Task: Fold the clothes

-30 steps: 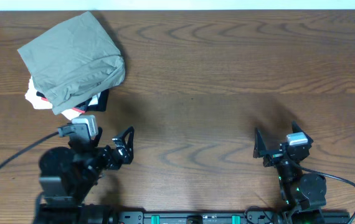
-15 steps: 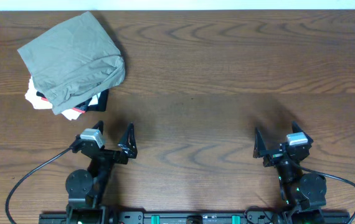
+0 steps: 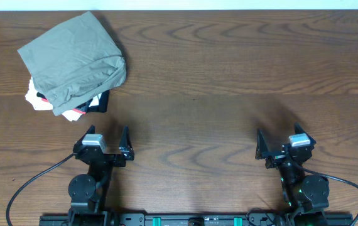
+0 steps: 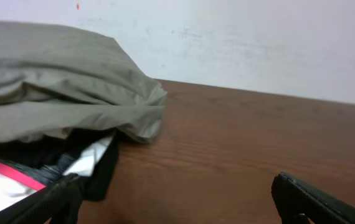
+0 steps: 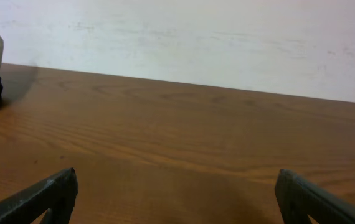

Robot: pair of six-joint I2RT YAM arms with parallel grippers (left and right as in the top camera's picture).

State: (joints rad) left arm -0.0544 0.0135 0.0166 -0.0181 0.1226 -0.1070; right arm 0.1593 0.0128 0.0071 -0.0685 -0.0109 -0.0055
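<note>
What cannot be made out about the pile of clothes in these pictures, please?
- Overhead: the khaki garment covers most of the white cloth and black cloth beneath; their kind and number are unclear.
- Left wrist: the khaki garment runs off the left edge.
- Right wrist: only a sliver of khaki shows at the left edge.

khaki garment (image 4: 59, 93): cut by left edge in L wrist view; only a sliver in R wrist view.
white garments (image 3: 34, 98): mostly under khaki garment, nr. unclear.
black garment (image 3: 102, 100): mostly covered too.
left gripper (image 4: 174, 186): fingers cut by bottom edge.
right gripper (image 5: 176, 177): same.
</note>
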